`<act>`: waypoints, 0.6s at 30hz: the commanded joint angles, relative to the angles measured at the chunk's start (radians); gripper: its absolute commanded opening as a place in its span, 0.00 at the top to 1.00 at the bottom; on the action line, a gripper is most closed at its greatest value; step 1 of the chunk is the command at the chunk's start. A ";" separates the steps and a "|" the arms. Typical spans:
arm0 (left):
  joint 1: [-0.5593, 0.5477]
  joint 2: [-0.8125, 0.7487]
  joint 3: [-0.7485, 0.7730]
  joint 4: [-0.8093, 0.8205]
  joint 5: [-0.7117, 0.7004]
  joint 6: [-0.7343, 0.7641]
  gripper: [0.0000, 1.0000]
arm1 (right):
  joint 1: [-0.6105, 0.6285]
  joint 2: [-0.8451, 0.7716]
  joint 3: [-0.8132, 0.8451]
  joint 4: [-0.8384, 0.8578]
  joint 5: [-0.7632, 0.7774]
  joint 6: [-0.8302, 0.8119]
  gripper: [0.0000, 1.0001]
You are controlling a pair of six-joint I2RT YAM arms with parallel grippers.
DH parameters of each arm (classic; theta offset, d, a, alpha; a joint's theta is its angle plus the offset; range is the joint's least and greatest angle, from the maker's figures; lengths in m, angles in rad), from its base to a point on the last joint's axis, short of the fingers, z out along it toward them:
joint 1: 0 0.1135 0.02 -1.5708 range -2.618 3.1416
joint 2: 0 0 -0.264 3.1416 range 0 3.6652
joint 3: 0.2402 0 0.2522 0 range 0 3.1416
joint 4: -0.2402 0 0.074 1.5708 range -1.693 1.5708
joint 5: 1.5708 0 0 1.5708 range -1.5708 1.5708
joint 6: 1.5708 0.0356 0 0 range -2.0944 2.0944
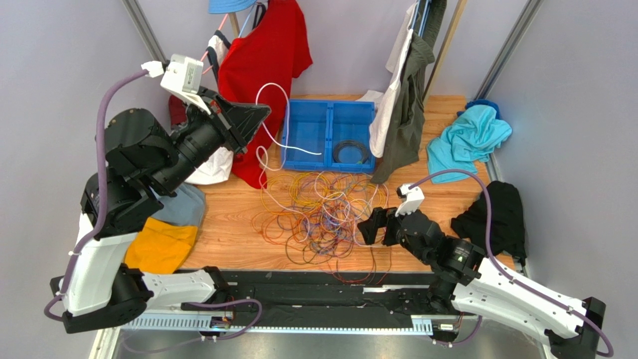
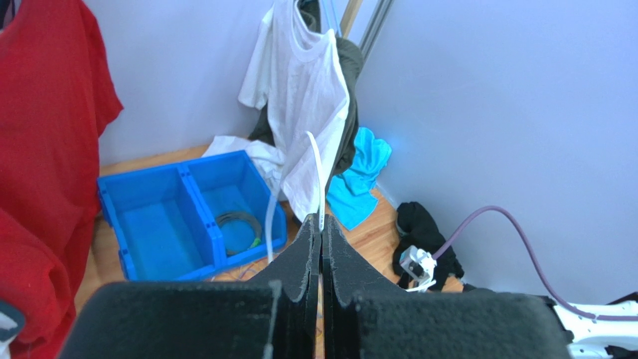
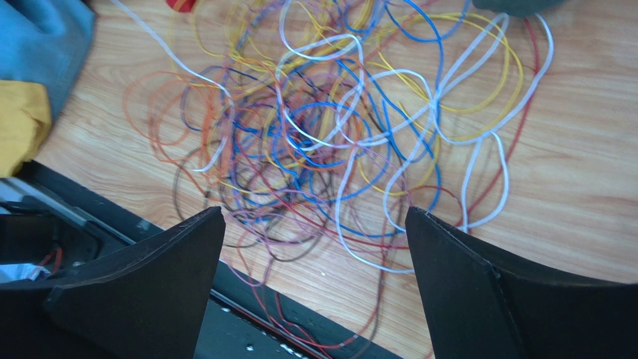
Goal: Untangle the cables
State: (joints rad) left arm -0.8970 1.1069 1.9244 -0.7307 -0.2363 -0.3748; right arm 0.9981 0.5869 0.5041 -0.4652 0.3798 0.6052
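Heaped mid-table as loosely tangled cables (image 1: 322,213): thin overlapping loops in orange, yellow, red, purple, blue and white, flat on the wood. Raised above the heap's far-left side, one white cable (image 1: 287,105), arching, pinched in the left gripper (image 1: 266,112).

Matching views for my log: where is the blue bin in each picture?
Top external: bin at upper centre, just above the middle of the picture.
Left wrist: bin at lower left.
Right wrist: not in view.
Shared landmark: the black coil in the bin's right compartment, which also shows in the left wrist view.
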 commanded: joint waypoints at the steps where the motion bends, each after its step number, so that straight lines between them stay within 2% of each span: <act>1: -0.003 0.091 0.195 -0.065 0.063 0.056 1.00 | 0.004 -0.022 -0.006 0.166 -0.092 -0.042 0.04; 3: -0.003 0.166 0.287 -0.108 0.089 0.065 1.00 | 0.002 0.005 0.013 0.226 -0.148 -0.071 0.04; 7: -0.003 0.280 0.598 -0.164 0.129 0.076 1.00 | 0.002 0.086 0.065 0.266 -0.174 -0.088 0.04; 9: -0.003 0.294 0.648 -0.136 0.134 0.080 1.00 | 0.004 0.126 0.083 0.270 -0.186 -0.090 0.04; 12: -0.003 0.229 0.575 -0.029 0.138 0.071 1.00 | 0.004 0.152 0.083 0.328 -0.208 -0.101 0.04; 14: -0.003 0.179 0.466 0.057 0.153 0.060 1.00 | 0.004 0.157 0.082 0.402 -0.214 -0.116 0.04; 16: -0.003 0.171 0.421 0.080 0.173 0.042 1.00 | 0.004 0.183 0.082 0.456 -0.213 -0.133 0.04; 18: -0.003 0.185 0.420 0.077 0.195 0.025 1.00 | 0.004 0.244 0.088 0.584 -0.200 -0.150 0.04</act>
State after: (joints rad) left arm -0.8970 1.2957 2.3676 -0.7475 -0.0998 -0.3313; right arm 0.9985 0.7650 0.5457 -0.1318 0.1871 0.5091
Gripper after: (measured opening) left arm 0.011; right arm 0.959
